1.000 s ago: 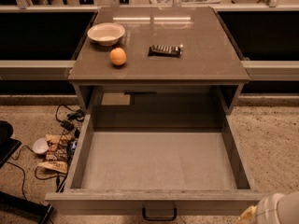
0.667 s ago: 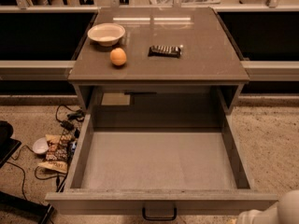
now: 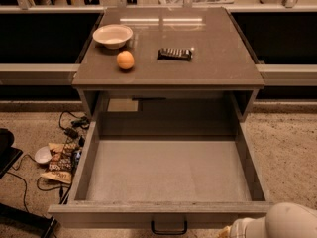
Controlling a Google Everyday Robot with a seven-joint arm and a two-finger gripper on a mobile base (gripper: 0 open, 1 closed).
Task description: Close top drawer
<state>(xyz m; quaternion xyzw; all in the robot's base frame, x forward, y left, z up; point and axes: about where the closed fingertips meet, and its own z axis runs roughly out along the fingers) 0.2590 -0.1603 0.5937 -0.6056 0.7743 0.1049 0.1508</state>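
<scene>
The top drawer is pulled fully out of the grey cabinet toward me. It is a wide, deep grey box and it is empty. Its front panel runs along the bottom edge of the view, with a small black handle at its centre. Only a white rounded part of my arm shows at the bottom right corner, just right of the drawer's front corner. The gripper itself is out of view.
On the cabinet top stand a white bowl, an orange and a dark snack bar. Cables, a snack bag and a small white cup lie on the floor to the left. A dark object sits at the far left.
The white arm part at the bottom right has come further left into the view. The drawer has stayed open and still.
</scene>
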